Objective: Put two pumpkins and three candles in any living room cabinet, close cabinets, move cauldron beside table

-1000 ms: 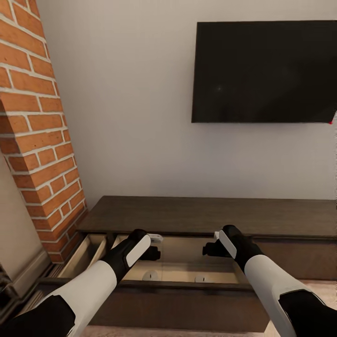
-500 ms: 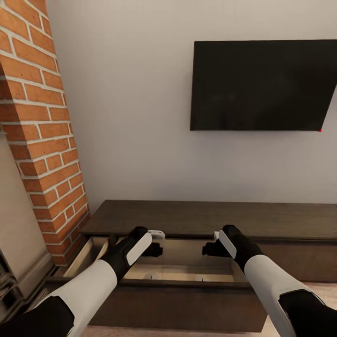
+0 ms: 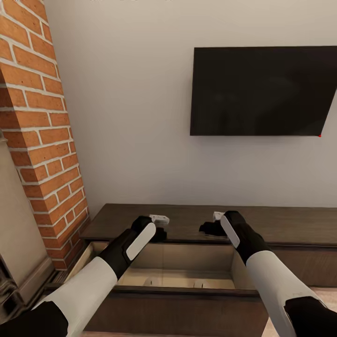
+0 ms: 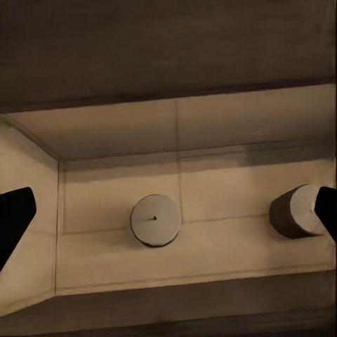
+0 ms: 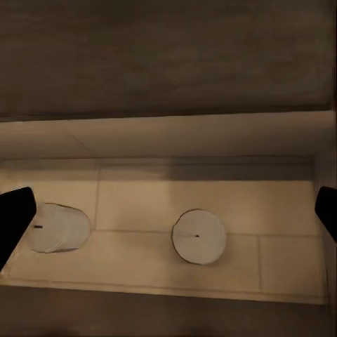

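The cabinet [image 3: 201, 222] is the landmark here: a long, low unit of dark brown wood with a flat matte top, set against a plain pale wall. Its wide drawer [image 3: 182, 276] stands pulled out toward the robot, the dark handle-less front nearest the camera and the smooth pale wood lining open to view from above. A narrower drawer [image 3: 86, 255] to the left of it is also pulled out, close to the rough red brick column [image 3: 42, 140] that rises at the cabinet's left end. Above the cabinet top hangs a flat black TV [image 3: 262, 91], well apart from it.

Both arms reach over the open wide drawer with free air beneath them. The left gripper [image 3: 159, 223] hovers at the cabinet top's front edge, its fingers spread wide (in the left wrist view the dark fingertips [image 4: 14, 217] sit at opposite edges with nothing between). The right gripper [image 3: 213, 225] hovers at the same edge further right, also spread apart and holding nothing.

Two candles stand on the drawer floor, well apart from each other and clear of the drawer walls: one candle [image 4: 155, 220] below the left gripper, the other candle [image 5: 199, 236] below the right. Each is a stubby grey-beige cylinder with a flat round top and a tiny dark wick dot.
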